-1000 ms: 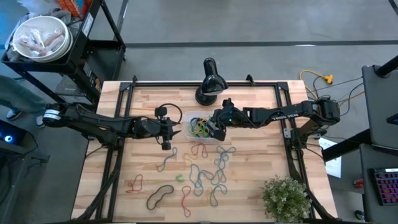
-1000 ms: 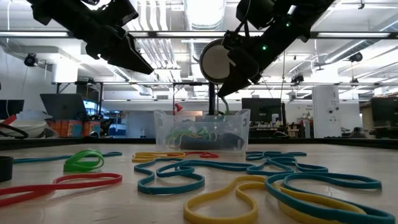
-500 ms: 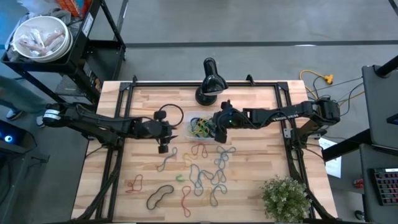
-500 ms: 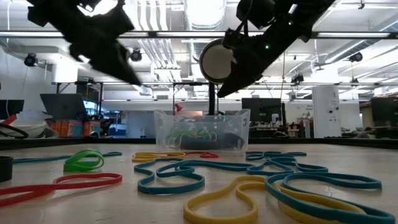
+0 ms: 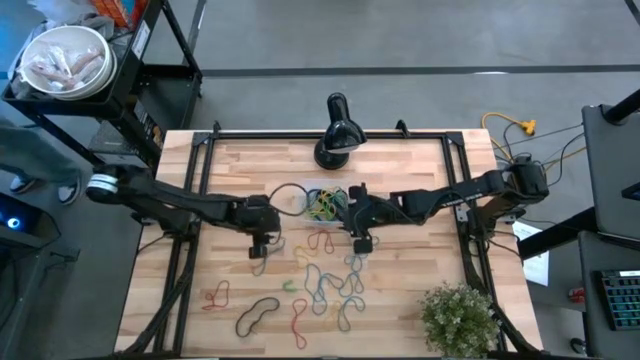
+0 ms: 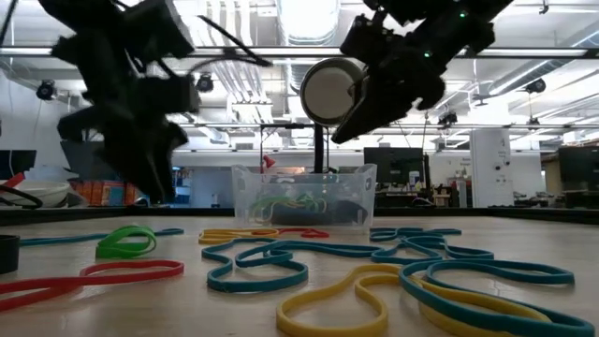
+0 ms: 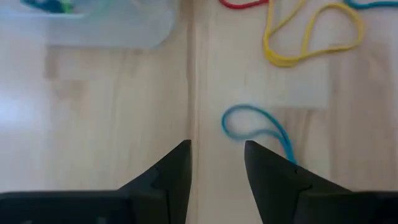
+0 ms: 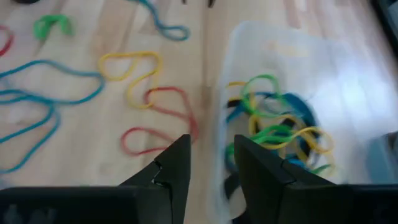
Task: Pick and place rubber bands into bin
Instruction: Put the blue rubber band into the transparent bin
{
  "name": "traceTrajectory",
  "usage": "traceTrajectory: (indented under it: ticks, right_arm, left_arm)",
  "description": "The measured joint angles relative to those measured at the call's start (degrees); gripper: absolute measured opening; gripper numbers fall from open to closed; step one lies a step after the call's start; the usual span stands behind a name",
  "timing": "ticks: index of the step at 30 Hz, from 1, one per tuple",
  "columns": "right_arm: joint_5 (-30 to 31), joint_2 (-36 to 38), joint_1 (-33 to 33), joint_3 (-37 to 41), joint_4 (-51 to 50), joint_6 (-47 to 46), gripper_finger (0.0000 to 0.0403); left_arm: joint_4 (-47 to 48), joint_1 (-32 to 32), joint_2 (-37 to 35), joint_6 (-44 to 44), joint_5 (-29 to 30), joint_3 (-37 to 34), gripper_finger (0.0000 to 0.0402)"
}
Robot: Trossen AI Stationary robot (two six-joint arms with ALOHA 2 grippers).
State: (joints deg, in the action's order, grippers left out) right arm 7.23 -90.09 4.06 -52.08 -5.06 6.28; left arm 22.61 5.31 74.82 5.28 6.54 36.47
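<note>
Showing no legible writing: bin (image 5: 322,205), rubber bands (image 5: 330,278).

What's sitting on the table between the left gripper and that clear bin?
Only bare wood. In the left wrist view, the left gripper points at plain tabletop leading up to the bin; a blue rubber band lies off to one side.

This is a lab: exposed ducts (image 6: 309,19) on the ceiling, monitors (image 6: 393,167) on far desks, a metal-framed wooden table (image 5: 400,160).
</note>
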Motion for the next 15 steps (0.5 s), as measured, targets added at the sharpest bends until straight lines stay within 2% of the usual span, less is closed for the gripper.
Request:
traceTrajectory:
  ticks: [8, 15]
  right_arm:
    - [0.01, -0.01, 3.78, 3.11, -0.68, -4.43, 0.0103]
    - [0.08, 0.01, 5.68, 5.4, -0.64, -8.53, 0.0094]
  left_arm:
    - [-1.16, -0.01, 10.68, -2.9, 0.03, 3.28, 0.0132]
    - [-0.08, -0.06, 14.09, -4.47, 0.17, 7.45, 0.0132]
